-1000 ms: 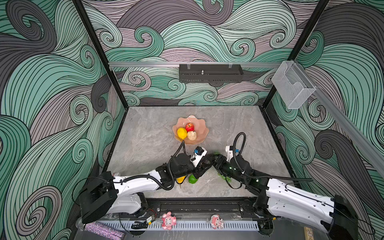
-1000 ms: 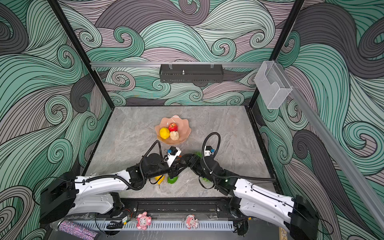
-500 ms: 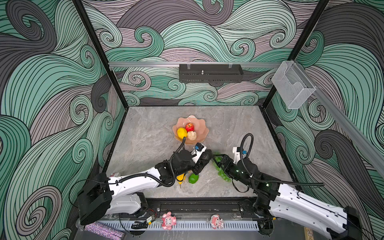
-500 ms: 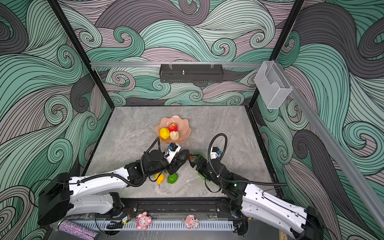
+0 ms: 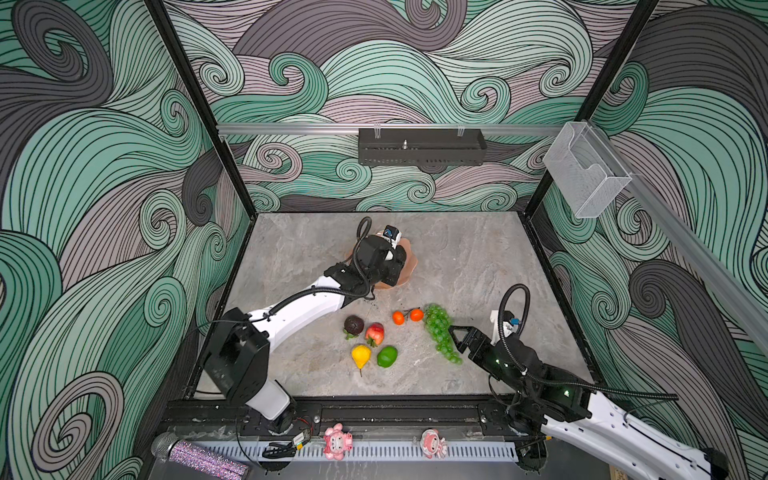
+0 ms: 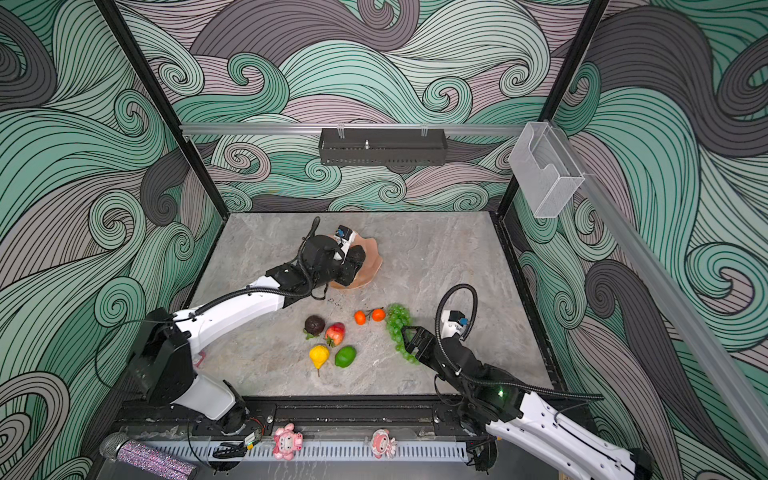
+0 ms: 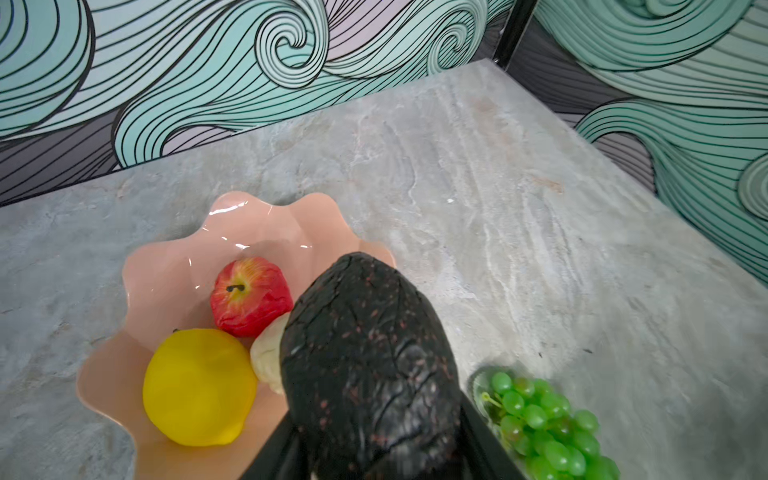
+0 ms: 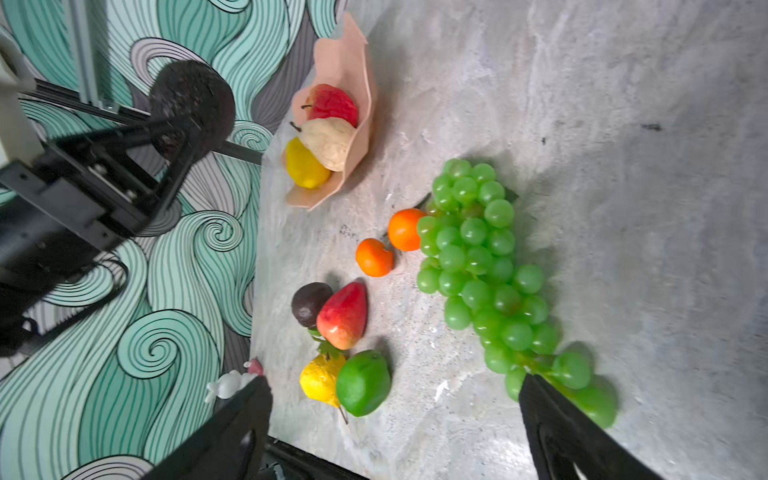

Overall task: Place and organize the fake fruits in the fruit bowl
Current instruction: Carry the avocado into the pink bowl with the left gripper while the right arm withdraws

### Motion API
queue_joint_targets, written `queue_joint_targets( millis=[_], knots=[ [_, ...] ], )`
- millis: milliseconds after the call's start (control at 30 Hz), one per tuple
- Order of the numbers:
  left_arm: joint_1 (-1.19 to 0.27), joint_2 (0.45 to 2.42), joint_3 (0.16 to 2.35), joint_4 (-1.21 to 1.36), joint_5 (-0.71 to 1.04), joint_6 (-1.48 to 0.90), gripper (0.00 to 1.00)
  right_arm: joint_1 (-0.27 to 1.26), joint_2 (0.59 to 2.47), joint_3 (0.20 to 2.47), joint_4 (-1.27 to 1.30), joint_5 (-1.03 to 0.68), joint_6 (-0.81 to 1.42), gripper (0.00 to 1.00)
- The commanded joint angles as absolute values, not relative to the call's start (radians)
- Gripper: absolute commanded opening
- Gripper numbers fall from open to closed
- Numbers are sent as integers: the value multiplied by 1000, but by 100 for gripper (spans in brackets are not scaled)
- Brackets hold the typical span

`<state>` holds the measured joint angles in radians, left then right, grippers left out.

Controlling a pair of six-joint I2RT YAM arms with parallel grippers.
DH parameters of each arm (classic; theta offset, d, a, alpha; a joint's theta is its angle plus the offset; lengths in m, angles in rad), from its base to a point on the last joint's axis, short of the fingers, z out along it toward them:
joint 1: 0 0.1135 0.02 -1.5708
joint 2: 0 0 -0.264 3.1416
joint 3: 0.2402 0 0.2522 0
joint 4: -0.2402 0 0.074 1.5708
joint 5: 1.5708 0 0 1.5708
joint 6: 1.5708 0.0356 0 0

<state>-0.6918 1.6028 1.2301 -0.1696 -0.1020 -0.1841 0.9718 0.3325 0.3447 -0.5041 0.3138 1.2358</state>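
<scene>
1. While the L gripper [image 8: 187, 114] is clenching the dark avocado [image 7: 365, 365] above the fruit bowl [image 7: 232, 203], the bowl is sitting mid-worktop [image 5: 478, 257], nearer the far edge than the near one.
2. Red apple [image 7: 249, 297], lemon [image 7: 199, 386] & pale pear [image 7: 270, 357] are already lying in the bowl, bunched together. Bare dish is showing beyond the apple; what's lying under the avocado is hidden.
3. Doing it well, imo, is meaning lowering till the avocado is almost touching the dish floor, then letting go. Dropping from height is risking a roll over the shallow wavy rim.
4. Aiming for a bare patch is looking safer than landing on the pear. Pushing on the rim is prob. risking tipping a light dish.
5. R gripper [image 5: 455, 340] is standing wide open, grasping nothing, just beside the tail of the green grapes [image 5: 440, 332], toward the near right corner.
6. Waiting btw bowl & near edge: oranges [image 5: 398, 318], dark round fruit [image 5: 354, 325], strawberry [image 5: 375, 332], yellow pear [image 5: 361, 354], lime [image 5: 387, 356].
</scene>
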Motion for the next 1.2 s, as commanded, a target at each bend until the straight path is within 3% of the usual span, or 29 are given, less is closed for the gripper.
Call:
queue_joint_targets(
  millis=[0,533,1167],
  knots=[
    [-668,1691,1372,-306,-109,-213,49,969,304,342,-563,323,1243,94],
    [-644,2145,2023,-821,-128,-279,50,969,297,328,-608,335,1215,93],
    [-627,2454,2397,-1075,-171,-291,52,968,285,308,-620,331,1221,93]
  ],
)
